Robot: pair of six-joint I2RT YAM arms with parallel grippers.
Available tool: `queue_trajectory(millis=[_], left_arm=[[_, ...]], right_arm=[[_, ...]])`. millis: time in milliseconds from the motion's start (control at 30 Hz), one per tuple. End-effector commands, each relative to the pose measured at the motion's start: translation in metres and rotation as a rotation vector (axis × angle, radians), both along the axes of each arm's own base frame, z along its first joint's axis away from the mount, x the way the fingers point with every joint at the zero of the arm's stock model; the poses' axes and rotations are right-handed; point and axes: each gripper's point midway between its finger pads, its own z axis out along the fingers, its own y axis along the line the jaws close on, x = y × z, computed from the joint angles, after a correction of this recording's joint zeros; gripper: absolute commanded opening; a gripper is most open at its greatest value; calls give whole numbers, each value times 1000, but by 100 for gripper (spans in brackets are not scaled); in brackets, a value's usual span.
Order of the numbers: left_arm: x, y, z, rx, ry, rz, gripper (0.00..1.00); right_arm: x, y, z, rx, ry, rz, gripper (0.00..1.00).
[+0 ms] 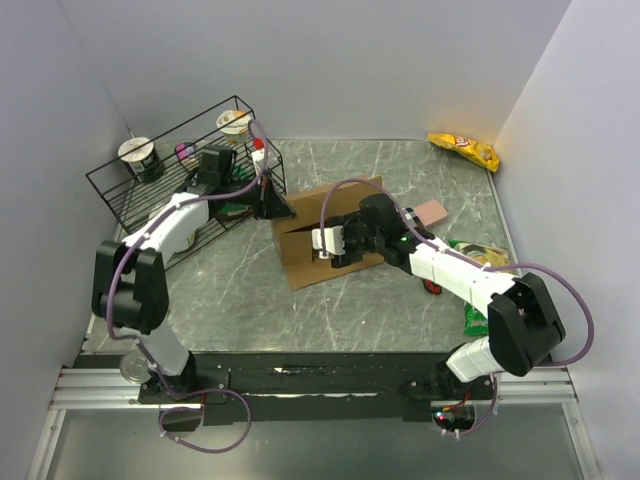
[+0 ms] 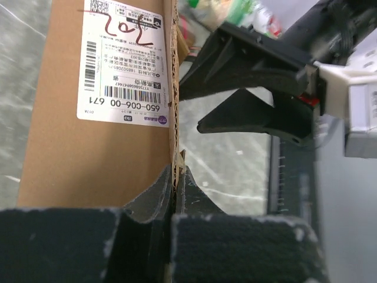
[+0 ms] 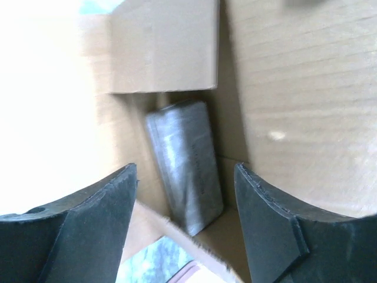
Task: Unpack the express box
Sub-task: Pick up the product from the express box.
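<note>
Tabletop: your work surface [image 1: 350, 310] is grey-green stone-patterned, streaked with pale veins.
Room: plain pale walls [image 1: 350, 60] close it in on the left, far and right sides.
Express box: you'll find the express box [image 1: 305, 262] mid-tabletop with its flaps open; a white shipping label [image 2: 123, 59] sits on one brown face.
Left pincer: your left pincer [image 2: 175, 177] is clenched on the raw cardboard edge of the box's far-left side.
Right pincer: your right pincer [image 3: 185, 177] is released, jaws apart over the open box, above a grey wrapped packet [image 3: 185, 171] lying inside.
Wire rack: a black wire rack [image 1: 170, 180] stands far left, with a cup [image 1: 140, 157] at its left end.
Yellow bag: a yellow bag [image 1: 465, 150] lies in the far-right corner.
Green bag: a green bag [image 1: 475, 315] lies at the right, partly under your right arm.
</note>
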Motion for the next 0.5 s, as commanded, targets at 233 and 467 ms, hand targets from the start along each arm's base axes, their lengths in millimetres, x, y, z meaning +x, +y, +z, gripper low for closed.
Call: queue_trajectory(millis=[233,467], left_arm=[[-4,-4,30,-192,410,-107,1],[-3,-3,49,-228,517,-123,1]], right_arm=[[-41,-11,-9,-74,54,213,69],[-28,-12,-18,-89,28,153,69]])
